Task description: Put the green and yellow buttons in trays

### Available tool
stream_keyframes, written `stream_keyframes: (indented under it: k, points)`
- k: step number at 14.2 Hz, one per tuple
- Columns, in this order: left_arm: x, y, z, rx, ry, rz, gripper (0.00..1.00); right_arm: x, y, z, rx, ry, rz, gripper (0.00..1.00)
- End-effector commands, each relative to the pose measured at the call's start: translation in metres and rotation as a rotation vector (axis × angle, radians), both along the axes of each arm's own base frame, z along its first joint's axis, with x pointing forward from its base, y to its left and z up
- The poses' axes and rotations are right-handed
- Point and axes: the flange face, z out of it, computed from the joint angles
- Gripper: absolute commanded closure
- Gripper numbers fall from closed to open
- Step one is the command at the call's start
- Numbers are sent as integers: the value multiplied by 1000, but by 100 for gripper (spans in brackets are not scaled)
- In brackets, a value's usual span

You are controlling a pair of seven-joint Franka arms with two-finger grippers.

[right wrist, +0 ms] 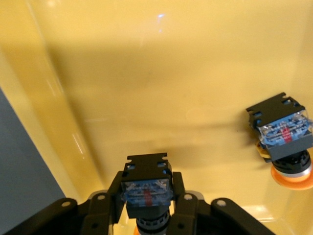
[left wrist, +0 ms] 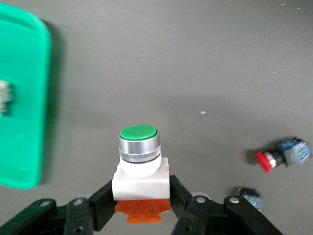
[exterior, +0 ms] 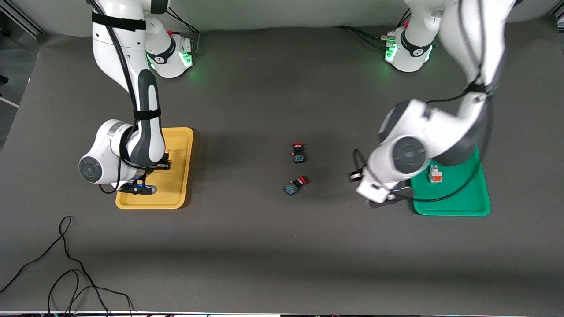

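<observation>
Dark grey surface (exterior: 273,255), loose black cables (exterior: 66,273) at its near corner, open room mid-table around two red-capped switches (exterior: 294,186). Left claw (left wrist: 142,208) over bare surface just beside the green tray (exterior: 458,207), clamped on a green button (left wrist: 140,166); another lies in that tray. Right claw (right wrist: 146,208) over the yellow tray (exterior: 176,193), pinching a black-blue switch (right wrist: 146,188); a yellow-capped one (right wrist: 283,142) lies inside.

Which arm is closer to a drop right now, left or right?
Right. Its pincer already holds a yellow-capped button over the yellow tray. The left pincer holds the green-capped button over bare table beside the green tray.
</observation>
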Motion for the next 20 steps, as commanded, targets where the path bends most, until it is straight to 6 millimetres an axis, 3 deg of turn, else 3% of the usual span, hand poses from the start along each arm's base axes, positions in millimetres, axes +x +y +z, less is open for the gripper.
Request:
stream_keyframes:
  k: [1,3,4,6,7,11,12,13,14,16,19,20]
  points:
    - [2,109,25,-15,81,-69,90,18,8,35,43,-44,6,0]
    - [-5,190,35,-27,87,-112,90,29,-13,86,58,-64,-28,0]
    - [-6,209,38,-35,86,-137,90,34,-18,123,36,-76,-1,0]
    - [-5,228,36,-39,84,-156,90,38,-27,189,-47,-83,19,0]
    - [-4,228,33,-42,89,-160,90,39,-39,223,-65,-110,-6,0]
    - [-2,230,17,-53,94,-167,90,33,-65,310,-90,-188,-54,0]
    - [-1,232,8,-53,89,-170,90,30,-67,321,-90,-206,-58,0]
    - [-3,253,-8,-48,80,-203,90,26,-66,333,-87,-225,-58,0]
    - [-6,284,-26,-48,54,-228,90,23,-71,341,-86,-240,-69,0]
    - [-19,334,-65,-29,20,-244,90,24,-65,339,-68,-223,-67,0]
    - [-21,361,-117,-5,35,-266,90,28,-74,333,-43,-172,-77,0]
    - [-24,362,-133,-10,33,-268,90,33,-79,341,-34,-158,-77,0]
